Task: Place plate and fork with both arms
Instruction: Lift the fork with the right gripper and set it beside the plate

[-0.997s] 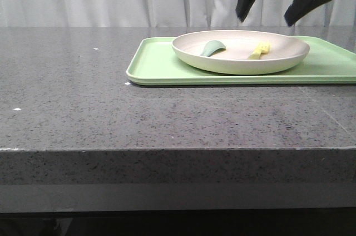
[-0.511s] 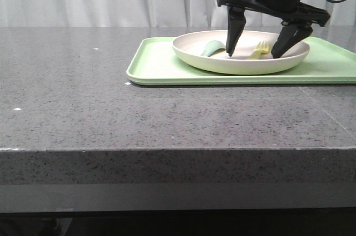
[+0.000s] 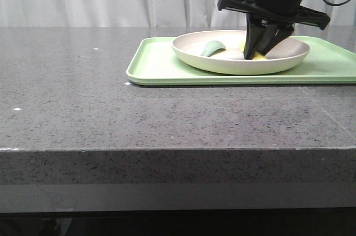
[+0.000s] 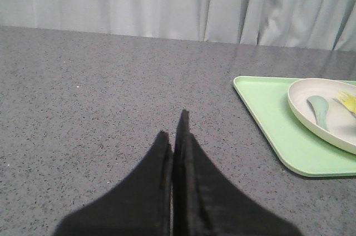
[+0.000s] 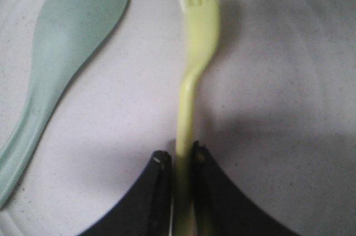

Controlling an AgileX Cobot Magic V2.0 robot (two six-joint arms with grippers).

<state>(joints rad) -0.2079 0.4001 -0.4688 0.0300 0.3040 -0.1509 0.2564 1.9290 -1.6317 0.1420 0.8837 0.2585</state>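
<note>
— Over at two o'clock on the speckled dark grey stone bench (image 3: pixel 167 113), what have I got?

— I see the flat rectangular light-green tray (image 3: pixel 158 66) with the large round cream-white plate (image 3: pixel 222 60) sitting on it. My right claw (image 3: pixel 257 51) is down inside the plate, fingers pinched tight on the handle of the small pale-yellow plastic fork (image 5: pixel 192 74). The fork lies in the plate, tines pointing away from the claw.

— Anything else in the dish?

— A dull grey-green spoon-like utensil (image 5: pixel 61 63), lying beside the fork at its nine o'clock, apart from it.

— And my left arm?

— The left claw (image 4: pixel 173 136) hangs over bare bench, well clear of the tray, its two dark fingers pressed together with nothing between them.
</note>
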